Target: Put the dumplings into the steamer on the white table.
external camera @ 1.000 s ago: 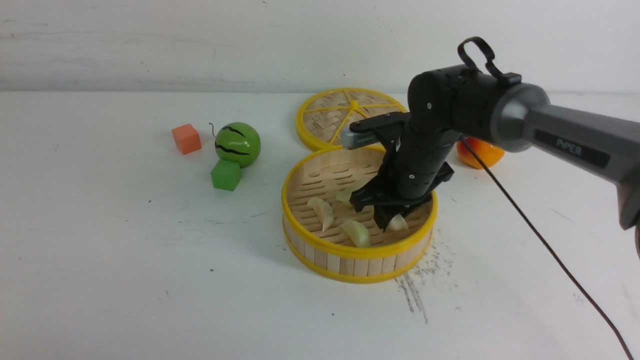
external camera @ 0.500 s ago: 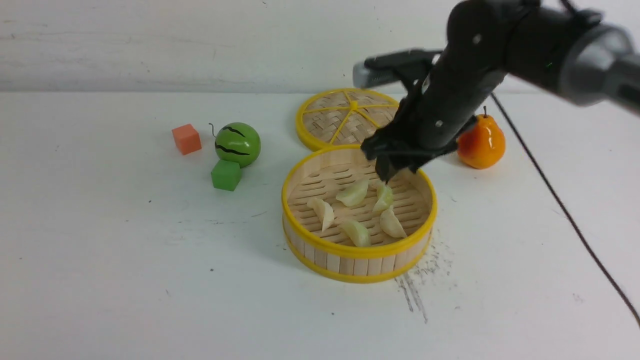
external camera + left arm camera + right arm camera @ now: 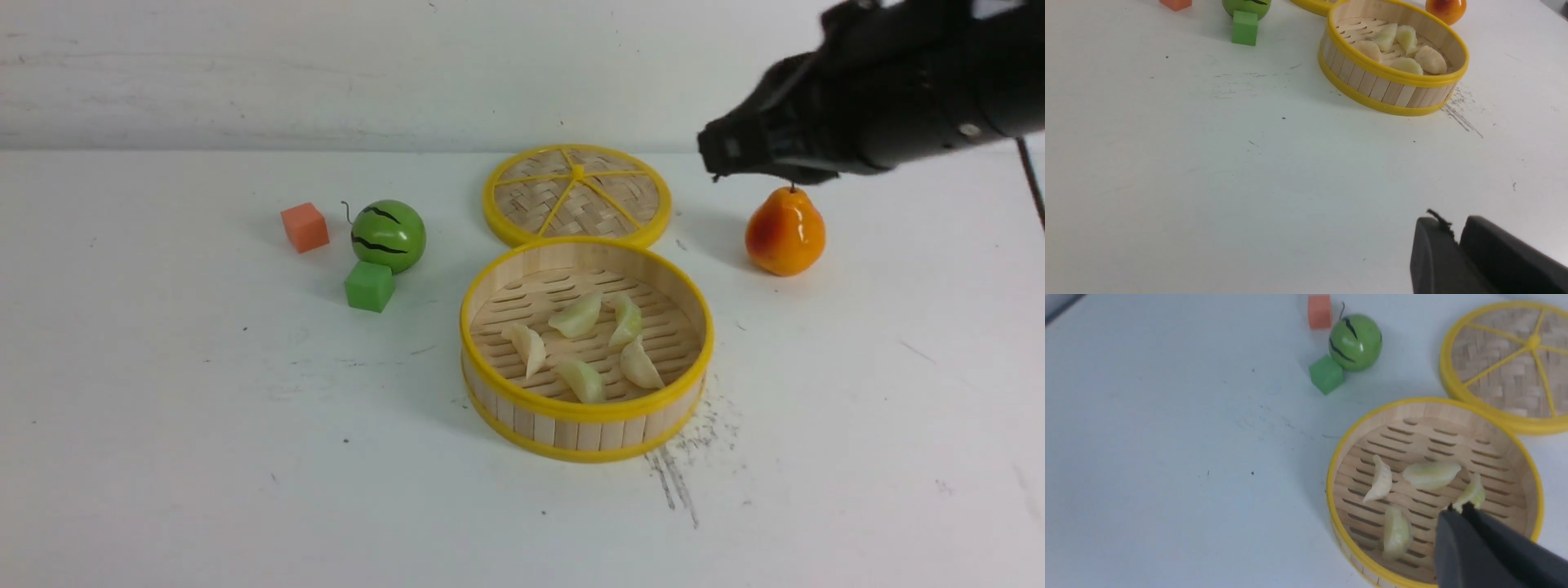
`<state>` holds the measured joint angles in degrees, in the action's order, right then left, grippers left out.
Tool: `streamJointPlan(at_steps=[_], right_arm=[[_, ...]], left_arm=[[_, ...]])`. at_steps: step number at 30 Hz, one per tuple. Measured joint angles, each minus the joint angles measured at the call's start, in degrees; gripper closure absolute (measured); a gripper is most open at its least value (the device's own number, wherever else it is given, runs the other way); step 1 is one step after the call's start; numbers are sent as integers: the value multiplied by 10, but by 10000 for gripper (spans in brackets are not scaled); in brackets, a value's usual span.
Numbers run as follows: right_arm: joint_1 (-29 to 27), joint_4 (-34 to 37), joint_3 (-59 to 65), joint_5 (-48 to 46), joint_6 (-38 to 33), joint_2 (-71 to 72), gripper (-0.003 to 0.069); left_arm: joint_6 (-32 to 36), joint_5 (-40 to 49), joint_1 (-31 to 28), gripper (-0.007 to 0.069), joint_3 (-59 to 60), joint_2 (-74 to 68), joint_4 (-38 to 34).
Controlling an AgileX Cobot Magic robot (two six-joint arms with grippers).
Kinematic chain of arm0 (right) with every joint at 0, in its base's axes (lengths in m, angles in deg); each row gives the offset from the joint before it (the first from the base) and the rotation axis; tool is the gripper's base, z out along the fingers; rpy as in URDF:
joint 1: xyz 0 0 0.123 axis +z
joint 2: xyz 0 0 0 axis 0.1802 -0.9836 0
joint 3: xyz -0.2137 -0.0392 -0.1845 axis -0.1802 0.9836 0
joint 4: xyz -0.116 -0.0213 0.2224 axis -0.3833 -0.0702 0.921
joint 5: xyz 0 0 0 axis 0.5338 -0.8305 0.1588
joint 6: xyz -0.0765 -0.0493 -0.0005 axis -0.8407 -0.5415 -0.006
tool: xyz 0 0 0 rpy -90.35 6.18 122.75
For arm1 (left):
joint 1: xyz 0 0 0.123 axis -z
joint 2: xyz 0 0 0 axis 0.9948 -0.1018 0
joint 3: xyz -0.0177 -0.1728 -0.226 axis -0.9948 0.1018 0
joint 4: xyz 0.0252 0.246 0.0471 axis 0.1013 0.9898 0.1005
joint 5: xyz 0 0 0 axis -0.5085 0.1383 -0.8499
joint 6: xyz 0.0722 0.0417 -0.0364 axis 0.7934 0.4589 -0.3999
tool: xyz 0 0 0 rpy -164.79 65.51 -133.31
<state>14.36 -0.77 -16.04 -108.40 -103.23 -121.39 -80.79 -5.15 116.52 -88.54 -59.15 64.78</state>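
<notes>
All dumplings (image 3: 576, 314) are in the steamer (image 3: 584, 410). Right gripper (image 3: 714, 155), jaws together and empty, should just clear the far-edge pear (image 3: 784, 233).

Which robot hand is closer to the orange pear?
Right. The right gripper hangs above the pear, slightly to its left. The left gripper is far off, with the steamer in between.
</notes>
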Motion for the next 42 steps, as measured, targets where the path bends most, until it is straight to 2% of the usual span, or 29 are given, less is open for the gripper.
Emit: streamJointPlan(at_steps=[7, 14, 18, 27, 37, 42], right_arm=[[0, 23, 187, 114, -36, 194, 681], [0, 27, 292, 141, -41, 315, 680], [0, 27, 309, 130, -40, 333, 679], [0, 23, 312, 24, -40, 346, 674], [0, 12, 312, 47, -40, 385, 680], [-6, -13, 371, 137, -40, 451, 680]], left_arm=[[0, 0, 0, 530, 0, 0, 0], [0, 0, 0, 523, 0, 0, 0], [0, 0, 0, 519, 0, 0, 0], [0, 1, 0, 511, 0, 0, 0], [0, 6, 0, 501, 0, 0, 0], [0, 8, 0, 495, 0, 0, 0]])
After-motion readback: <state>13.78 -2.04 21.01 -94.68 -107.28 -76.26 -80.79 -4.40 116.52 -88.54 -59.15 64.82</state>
